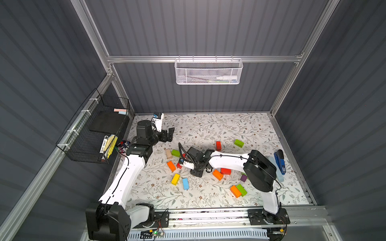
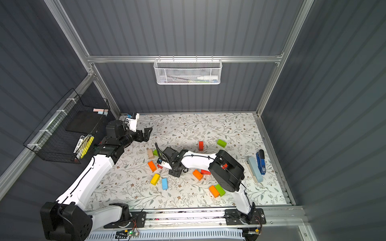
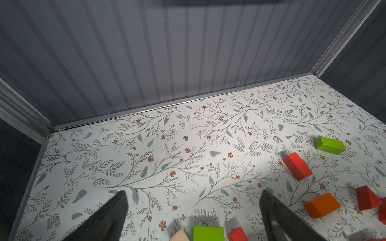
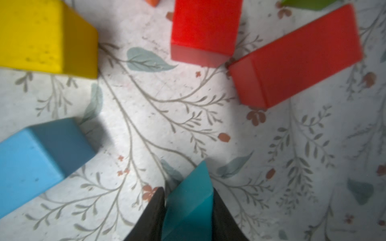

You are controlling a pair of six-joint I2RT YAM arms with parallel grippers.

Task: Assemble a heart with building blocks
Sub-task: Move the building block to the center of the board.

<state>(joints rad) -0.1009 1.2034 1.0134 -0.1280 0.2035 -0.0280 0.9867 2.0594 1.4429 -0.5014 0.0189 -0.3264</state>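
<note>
- Right wrist view is soft throughout; the teal block (image 4: 189, 200), yellow block (image 4: 41, 35) and blue block (image 4: 35, 162) run off its edges.
- In a top view, right of centre, the right arm (image 1: 229, 161) covers part of the purple block (image 1: 243, 177).
- White mesh basket (image 1: 207, 72), upper centre: contents too small to tell.

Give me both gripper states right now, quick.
Left gripper: open, holding nothing.
Right gripper: closed on a teal wedge block, which sits between its fingers.
</note>
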